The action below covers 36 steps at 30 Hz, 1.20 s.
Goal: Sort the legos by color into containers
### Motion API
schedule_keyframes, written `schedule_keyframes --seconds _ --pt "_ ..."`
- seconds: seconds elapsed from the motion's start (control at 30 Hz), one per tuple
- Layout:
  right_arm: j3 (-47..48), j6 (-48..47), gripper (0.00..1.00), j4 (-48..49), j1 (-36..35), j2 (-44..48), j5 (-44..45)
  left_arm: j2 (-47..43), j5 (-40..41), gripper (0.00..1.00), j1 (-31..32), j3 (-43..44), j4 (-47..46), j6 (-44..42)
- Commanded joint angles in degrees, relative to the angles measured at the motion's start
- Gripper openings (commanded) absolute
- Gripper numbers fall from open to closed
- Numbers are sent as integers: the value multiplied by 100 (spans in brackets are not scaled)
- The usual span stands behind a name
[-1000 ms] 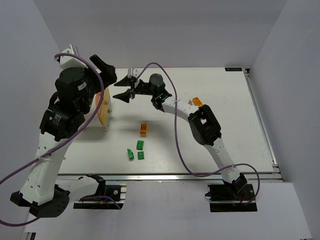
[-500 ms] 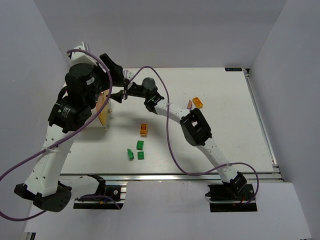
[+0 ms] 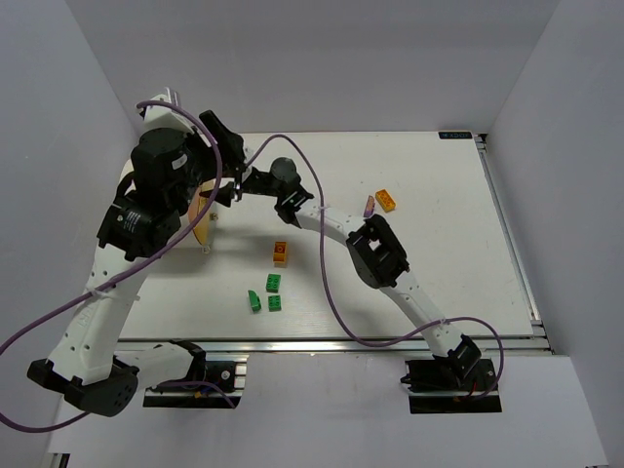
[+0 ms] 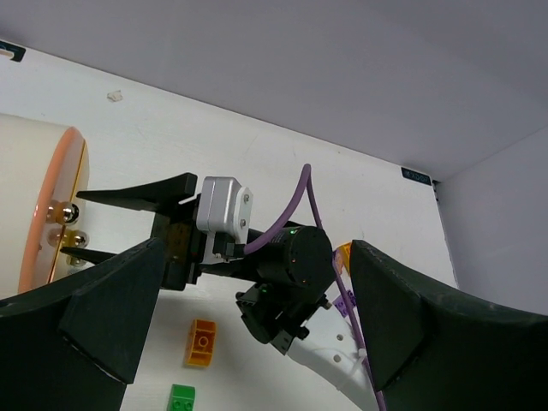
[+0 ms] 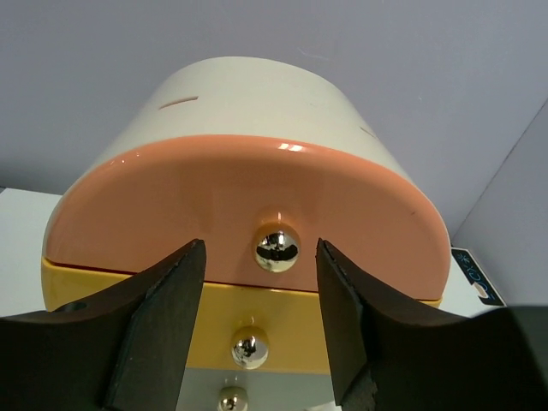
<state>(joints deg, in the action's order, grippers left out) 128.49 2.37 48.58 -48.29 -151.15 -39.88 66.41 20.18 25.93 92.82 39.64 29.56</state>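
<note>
top external view: the white desk point(image 3: 439, 253) carries the cream container point(image 3: 202, 219) at its far left, standing upright. its face shows an orange front point(image 5: 248, 184) over a yellow front point(image 5: 154, 300), each with a brass knob point(image 5: 276, 247). the right hand point(image 5: 259, 248) is spread open, one finger on each side of the upper knob, gaps both sides. the left hand point(image 4: 257, 247) hangs above, fingers wide apart. three green legos point(image 3: 274, 283) lie near the front edge, an orange lego point(image 3: 281, 253) just beyond them. a second orange lego point(image 3: 386, 200) and a purple lego point(image 3: 370, 206) lie farther right. the corner label point(image 3: 455, 136) is too small to read.
</note>
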Motion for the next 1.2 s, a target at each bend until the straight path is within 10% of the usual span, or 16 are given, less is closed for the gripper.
schedule_keyframes --seconds 0.0,0.27,0.63,1.17 --pt "378 -140 60 275 -49 -186 164 -190 -173 98 -18 -149 -158 67" --pt "414 -211 36 354 -66 -301 305 -252 -226 98 -18 -246 -167 67" --pt "397 -387 50 626 -75 -266 428 -251 -305 98 -18 -317 -220 67" --pt "467 -290 41 802 -92 -231 402 -287 -357 98 -18 -448 -264 146"
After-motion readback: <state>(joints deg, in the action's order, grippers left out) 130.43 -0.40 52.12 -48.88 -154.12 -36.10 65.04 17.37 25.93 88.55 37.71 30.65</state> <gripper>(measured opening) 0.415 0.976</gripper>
